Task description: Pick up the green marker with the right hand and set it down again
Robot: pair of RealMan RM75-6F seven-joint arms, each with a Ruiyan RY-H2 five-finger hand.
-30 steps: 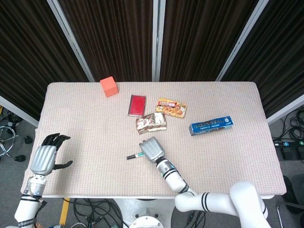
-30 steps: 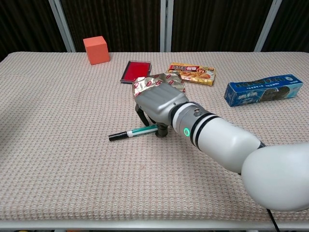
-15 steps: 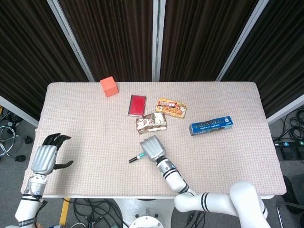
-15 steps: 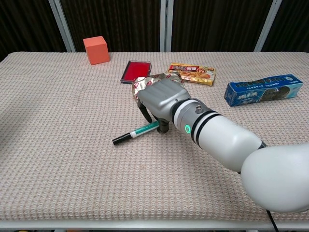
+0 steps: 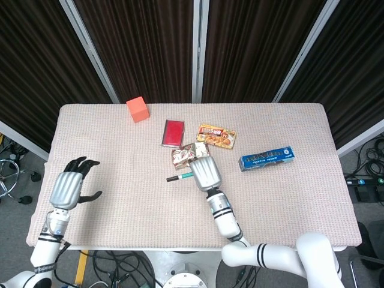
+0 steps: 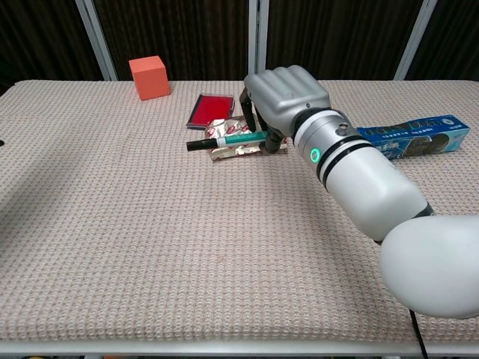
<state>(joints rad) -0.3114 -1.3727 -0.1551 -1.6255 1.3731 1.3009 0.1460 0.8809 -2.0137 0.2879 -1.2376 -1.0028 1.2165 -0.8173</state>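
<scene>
- Lifted since a second ago, the green marker is off the table in the right hand, which has risen and moved toward the far side; earlier the pen lay on the cloth under that hand.
- From the chest view, the marker is seen held roughly level, black cap pointing to the robot's left, its body passing under the curled fingers, and it overlaps the silver snack packet behind it.
- From the head view, only the cap end and a short green stretch of the marker stick out left of the right hand, whose back hides the grip.
- Only the head view shows the left hand, at the near left edge of the table, holding nothing, its dark fingers apart.
- Marker's look: slim, green barrel with a white band and a black cap.
- Elsewhere on the table: an orange cube at the far left, a red flat case, a yellow curry box, and a blue box to the right, partly hidden by the right arm in the chest view.
</scene>
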